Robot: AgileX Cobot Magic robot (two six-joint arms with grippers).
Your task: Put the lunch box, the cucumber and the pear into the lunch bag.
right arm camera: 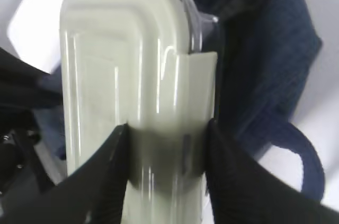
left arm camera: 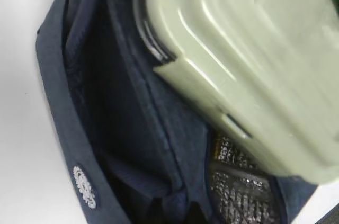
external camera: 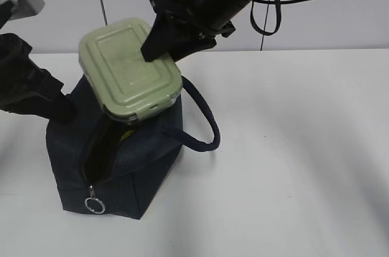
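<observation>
My right gripper point(external camera: 163, 55) is shut on the lunch box point(external camera: 130, 68), a pale green-lidded container. It holds the box tilted over the open mouth of the navy lunch bag point(external camera: 115, 169), with the low end still above it. In the right wrist view both fingers clamp the box point(right arm camera: 137, 75) at the gripper point(right arm camera: 167, 128). My left gripper point(external camera: 58, 108) pinches the bag's left top edge. The left wrist view shows the bag's fabric point(left arm camera: 127, 144), silvery lining point(left arm camera: 238, 195) and the box point(left arm camera: 249, 54). A small yellow patch point(external camera: 126, 136) shows inside; I cannot tell if it is the pear. The cucumber is hidden.
The bag's zipper ring pull point(external camera: 94, 205) hangs at the front end and its padded loop handle point(external camera: 205, 124) lies to the right on the white table point(external camera: 292, 147). Black cables point(external camera: 267, 17) hang behind the right arm.
</observation>
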